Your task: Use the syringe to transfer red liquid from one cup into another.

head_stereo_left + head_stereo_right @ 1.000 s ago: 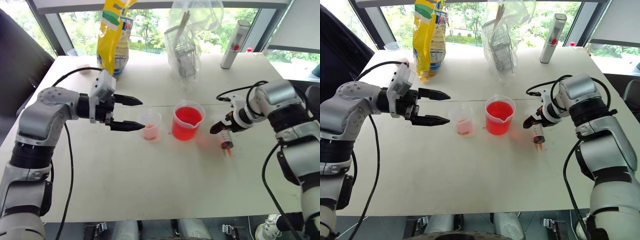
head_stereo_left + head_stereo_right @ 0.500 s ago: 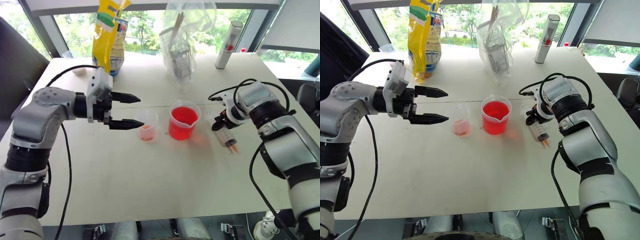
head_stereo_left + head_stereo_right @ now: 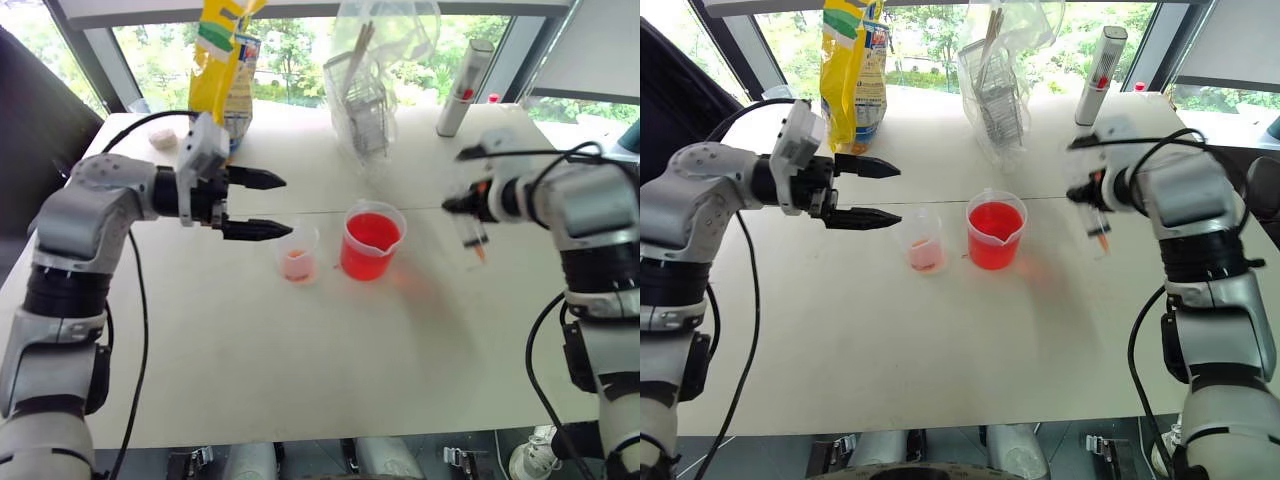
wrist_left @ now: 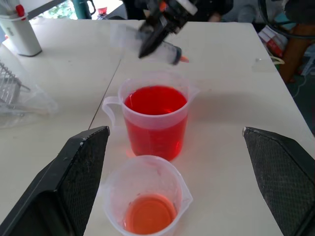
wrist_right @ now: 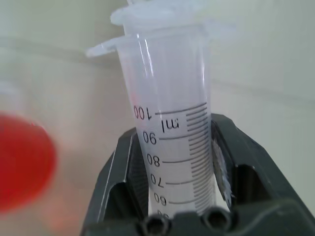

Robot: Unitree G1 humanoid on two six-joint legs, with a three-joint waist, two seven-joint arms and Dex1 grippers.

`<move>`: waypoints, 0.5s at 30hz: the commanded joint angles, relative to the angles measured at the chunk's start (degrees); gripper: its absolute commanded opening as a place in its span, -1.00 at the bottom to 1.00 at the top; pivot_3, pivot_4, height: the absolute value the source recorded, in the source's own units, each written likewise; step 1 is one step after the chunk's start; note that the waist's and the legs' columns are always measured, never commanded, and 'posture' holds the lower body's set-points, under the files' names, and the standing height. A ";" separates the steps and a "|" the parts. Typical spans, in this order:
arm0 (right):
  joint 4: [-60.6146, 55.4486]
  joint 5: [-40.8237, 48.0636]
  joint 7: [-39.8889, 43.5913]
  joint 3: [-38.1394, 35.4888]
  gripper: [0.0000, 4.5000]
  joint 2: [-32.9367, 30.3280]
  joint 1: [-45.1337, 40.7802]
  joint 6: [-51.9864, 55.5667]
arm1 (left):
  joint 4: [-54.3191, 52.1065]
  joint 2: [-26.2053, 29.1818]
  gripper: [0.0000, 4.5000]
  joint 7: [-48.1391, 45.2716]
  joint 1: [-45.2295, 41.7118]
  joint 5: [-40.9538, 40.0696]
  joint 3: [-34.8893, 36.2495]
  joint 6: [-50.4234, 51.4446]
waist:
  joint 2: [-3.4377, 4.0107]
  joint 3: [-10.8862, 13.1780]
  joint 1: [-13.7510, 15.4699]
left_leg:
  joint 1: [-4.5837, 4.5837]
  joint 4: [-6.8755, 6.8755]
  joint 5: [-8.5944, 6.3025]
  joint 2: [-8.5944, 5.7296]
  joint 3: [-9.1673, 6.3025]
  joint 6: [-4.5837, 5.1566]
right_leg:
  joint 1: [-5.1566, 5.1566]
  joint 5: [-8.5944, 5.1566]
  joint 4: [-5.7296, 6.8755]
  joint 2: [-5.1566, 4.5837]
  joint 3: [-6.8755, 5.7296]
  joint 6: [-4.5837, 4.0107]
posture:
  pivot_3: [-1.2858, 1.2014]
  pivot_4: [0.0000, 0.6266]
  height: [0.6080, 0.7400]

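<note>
Clear syringe point(image 3: 472, 232) in right jaws, perhaps airborne, left jaws wide beside small cup point(image 3: 298, 252)

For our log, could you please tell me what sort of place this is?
Likely a lab test bench: white table by windows, large cup and small cup of red liquid, graduated syringe.

Left gripper point(image 3: 285, 205) points inward with fingers spread wide; right gripper point(image 3: 462, 204), also pointing inward, clamps the syringe point(image 3: 473, 236).
</note>
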 commanded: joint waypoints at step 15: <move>-24.05 13.36 -9.57 -10.94 -0.39 25.41 11.89 -23.79 | 9.36 -4.10 1.00 -6.23 -10.62 3.11 -1.65 -4.63 | 0.01 -0.01 -0.40 | 0.01 0.04 0.01 0.01 0.01 -0.02 | 0.09 0.00 0.00 -0.02 -0.02 -0.01 | 0.03 -0.52 0.98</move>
